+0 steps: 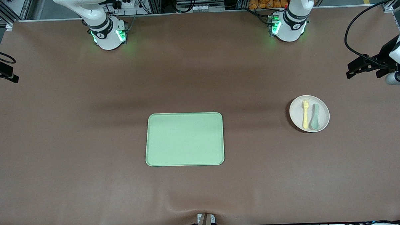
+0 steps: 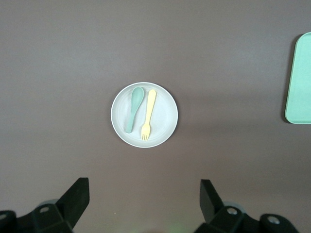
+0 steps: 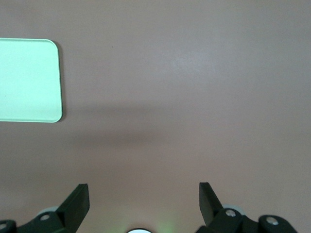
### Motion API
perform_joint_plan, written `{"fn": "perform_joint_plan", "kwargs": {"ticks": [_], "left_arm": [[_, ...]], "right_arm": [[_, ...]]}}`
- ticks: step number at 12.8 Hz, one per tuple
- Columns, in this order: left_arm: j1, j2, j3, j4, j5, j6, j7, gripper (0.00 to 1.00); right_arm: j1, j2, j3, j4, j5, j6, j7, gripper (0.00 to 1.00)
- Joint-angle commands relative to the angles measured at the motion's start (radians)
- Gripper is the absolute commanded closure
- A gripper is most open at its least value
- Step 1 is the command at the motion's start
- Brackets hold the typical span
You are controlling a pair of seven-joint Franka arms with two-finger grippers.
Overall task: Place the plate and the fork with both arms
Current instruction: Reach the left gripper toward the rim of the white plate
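Left end effector (image 2: 141, 204): fingers spread apart, holding nothing, up over bare worktop (image 1: 71, 130) at left arm's end. Right end effector (image 3: 143, 204): likewise spread and unladen, over bare worktop at right arm's end. Plate (image 1: 322, 114) toward left arm's end, carrying fork (image 1: 305, 113) beside spoon (image 1: 315, 116). Green tray (image 1: 184, 139) mid-worktop, well apart.

no readable text, labels, brands, numbers or signs anywhere

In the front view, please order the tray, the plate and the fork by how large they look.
1. Tray.
2. Plate.
3. Fork, lying on the plate.
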Motion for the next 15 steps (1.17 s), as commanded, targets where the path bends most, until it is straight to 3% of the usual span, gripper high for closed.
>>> {"fn": "perform_joint_plan", "kwargs": {"ticks": [1,7,12,15], "left_arm": [[0.005,0.006,-0.003,0.007,0.014,0.007,0.010,0.00],[0.018,0.072,0.047,0.004,0.024,0.039,0.035,0.00],[0.139,0.197,0.046,0.007,0.001,0.119,0.079,0.00],[0.210,0.266,0.046,0.005,-0.074,0.133,0.157,0.00]], "right_arm": [[-0.010,-0.008,0.010,0.005,0.006,-0.012,0.044,0.00],[-0.010,-0.004,0.010,0.003,0.008,-0.009,0.043,0.00],[-0.012,-0.002,0.010,0.001,0.006,-0.006,0.043,0.00],[-0.010,-0.001,0.010,0.001,0.006,-0.006,0.043,0.00]]}}
